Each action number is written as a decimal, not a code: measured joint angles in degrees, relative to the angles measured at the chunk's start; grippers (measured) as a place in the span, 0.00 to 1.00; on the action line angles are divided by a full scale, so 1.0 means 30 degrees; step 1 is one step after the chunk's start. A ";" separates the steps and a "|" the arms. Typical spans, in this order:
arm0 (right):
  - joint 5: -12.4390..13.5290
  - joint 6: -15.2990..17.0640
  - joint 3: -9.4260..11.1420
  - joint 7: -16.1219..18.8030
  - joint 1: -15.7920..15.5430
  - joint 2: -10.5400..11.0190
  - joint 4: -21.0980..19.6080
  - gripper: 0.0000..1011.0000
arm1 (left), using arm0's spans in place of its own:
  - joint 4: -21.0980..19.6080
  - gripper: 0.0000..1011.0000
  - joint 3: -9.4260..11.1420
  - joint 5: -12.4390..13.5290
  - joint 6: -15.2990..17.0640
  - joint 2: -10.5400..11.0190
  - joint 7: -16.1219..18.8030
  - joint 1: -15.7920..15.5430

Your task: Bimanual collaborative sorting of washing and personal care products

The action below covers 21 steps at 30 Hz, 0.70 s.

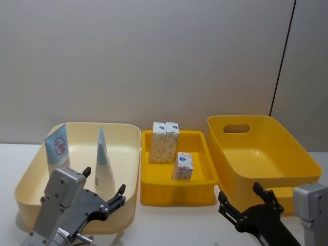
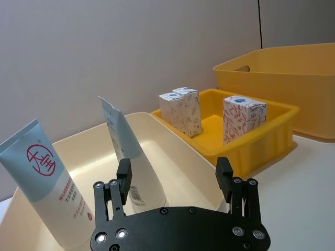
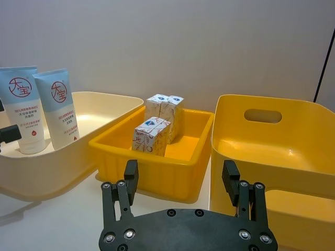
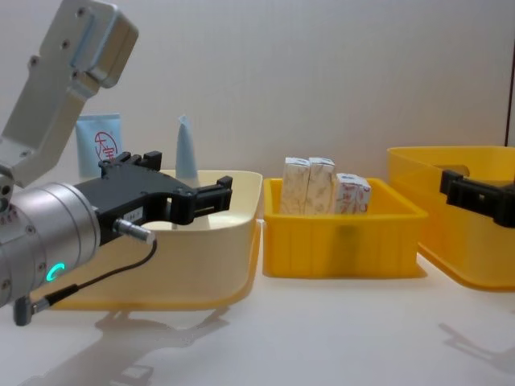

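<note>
Gaping wide with nothing between its black fingers, the left gripper (image 1: 104, 182) hovers before the near wall of the cream plastic tub (image 1: 77, 126). The right gripper (image 1: 239, 192), spread just as far and equally empty, hangs by the near wall of the large yellow tub (image 1: 287, 138).

Inside the cream tub two smooth tubes stand cap-down, flat crimped pale-blue ends up. The right squeeze tube (image 1: 104, 164) is at 12 o'clock from the left gripper and the left squeeze tube (image 1: 56, 148) at 10 o'clock. The head view turns the right one edge-on into a thin wedge, while the right wrist view gives both broad faces, each with a red circle logo.

At 3 o'clock of the cream tub, just beside it, sits a shallow glossy yellow bin (image 1: 174, 197). A speckled carton (image 1: 158, 142) and a second carton (image 1: 172, 139) stand upright and touching at its far end. A third carton (image 1: 183, 165) stands apart at their 5 o'clock. The large tub, rounded with an oval handle slot, lies at 3 o'clock of the bin. The chest view gives the containers' side walls on a matte white table (image 1: 174, 225).
</note>
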 joint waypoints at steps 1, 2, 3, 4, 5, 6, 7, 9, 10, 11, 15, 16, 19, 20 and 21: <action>0.0000 -0.0001 0.0001 0.0000 0.0000 0.0000 0.0000 0.99 | 0.0000 0.99 -0.0001 0.0001 0.0001 0.0000 0.0000 0.0000; 0.0001 0.0000 0.0000 0.0001 0.0001 0.0000 0.0000 0.99 | 0.0000 0.99 0.0000 0.0001 0.0000 0.0000 0.0000 -0.0001; 0.0000 0.0000 0.0001 0.0000 -0.0001 0.0000 0.0000 0.99 | -0.0001 0.99 0.0000 0.0000 0.0001 -0.0001 0.0000 0.0000; 0.0000 0.0000 0.0001 0.0000 0.0001 0.0000 0.0001 0.99 | 0.0000 0.99 0.0000 0.0000 0.0001 0.0000 0.0000 0.0000; 0.0000 -0.0001 0.0001 0.0000 0.0001 0.0000 0.0002 0.99 | -0.0001 0.99 0.0000 0.0000 0.0000 -0.0002 0.0000 0.0000; 0.0000 0.0000 0.0000 0.0000 0.0000 0.0000 0.0000 0.99 | 0.0001 0.99 0.0000 0.0000 0.0000 0.0000 0.0000 -0.0001; 0.0000 0.0000 0.0000 0.0000 0.0000 0.0000 0.0000 0.99 | 0.0000 0.99 0.0000 0.0000 0.0000 0.0000 0.0000 0.0000; 0.0000 -0.0001 0.0001 0.0000 -0.0001 0.0001 0.0000 0.99 | 0.0000 0.99 0.0001 0.0002 -0.0001 0.0001 0.0000 -0.0001; 0.0000 0.0000 0.0000 0.0000 0.0001 0.0000 0.0001 0.99 | 0.0001 0.99 0.0000 0.0000 0.0001 0.0001 -0.0001 0.0000; 0.0000 0.0000 0.0000 0.0000 0.0001 0.0000 0.0001 0.99 | -0.0001 0.99 0.0000 0.0001 0.0000 0.0000 0.0000 0.0000; 0.0000 0.0000 0.0001 0.0000 0.0000 0.0000 0.0000 0.99 | 0.0000 0.99 0.0000 0.0001 0.0000 0.0000 0.0000 -0.0001; 0.0000 0.0000 0.0000 -0.0001 0.0000 0.0000 0.0000 0.99 | 0.0001 0.99 -0.0001 0.0000 0.0000 0.0001 0.0000 -0.0001; 0.0000 0.0000 0.0001 0.0001 0.0000 0.0000 0.0001 0.99 | -0.0001 0.99 0.0000 0.0000 0.0000 0.0000 0.0000 -0.0001; 0.0001 0.0000 0.0001 0.0001 0.0000 0.0000 0.0001 0.99 | -0.0001 0.99 0.0000 0.0001 0.0000 0.0000 0.0000 -0.0001; 0.0000 0.0000 0.0000 0.0000 0.0000 0.0000 0.0001 0.99 | -0.0001 0.99 0.0000 0.0001 0.0000 0.0000 0.0000 -0.0001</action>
